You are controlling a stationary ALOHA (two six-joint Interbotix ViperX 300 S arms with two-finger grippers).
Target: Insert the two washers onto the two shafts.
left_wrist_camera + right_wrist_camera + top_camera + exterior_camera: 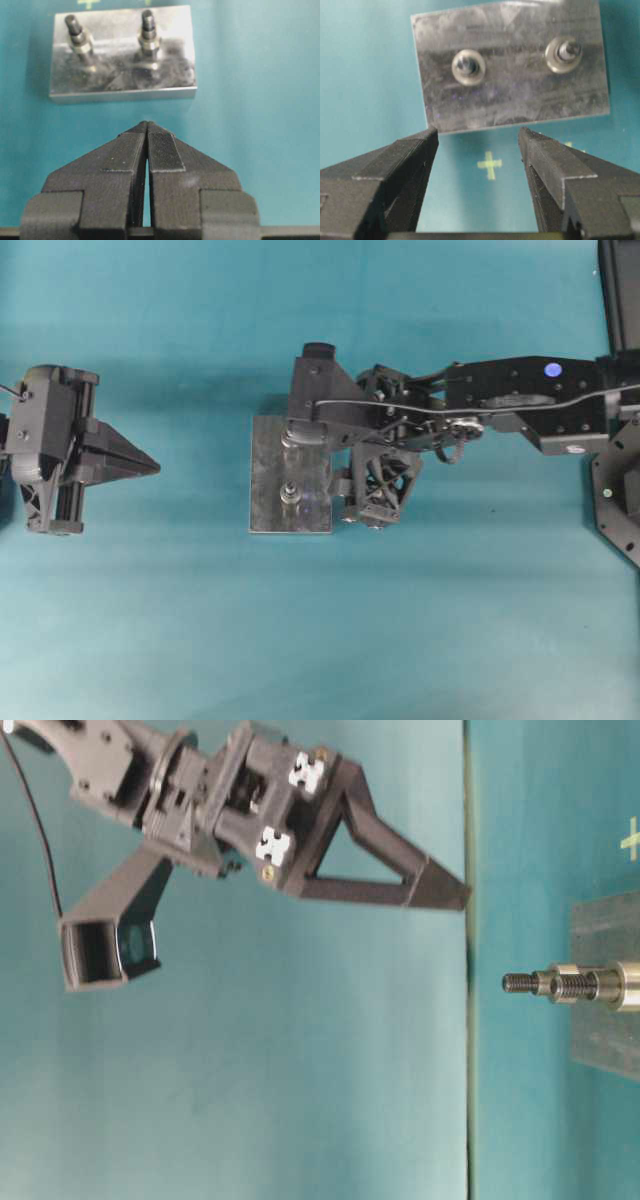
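Black ribbed fingertips [161, 152] of the left gripper [147, 131] sit closest to the left wrist camera, pressed together with nothing between them. Beyond them, towards twelve o'clock, a dull metal plate [125, 82] lies flat on the teal table [260, 100], apart from the gripper. Two threaded shafts [148, 30] stand upright on it, each with a collar or washer at its foot; I cannot tell which washer belongs to the task.

From overhead, the left gripper rests at nine o'clock, its closed tip aimed at the plate at centre, well apart from it. The right arm [520, 400] reaches in from three o'clock and hangs over the plate's right edge.

Through the right wrist camera, the right gripper [477, 137] holds its jaws wide apart and empty above the cloth, with the plate at twelve o'clock and a small yellow cross mark [489, 165] between the fingers.

Everything rests on smooth teal matting, uniform and uncluttered.
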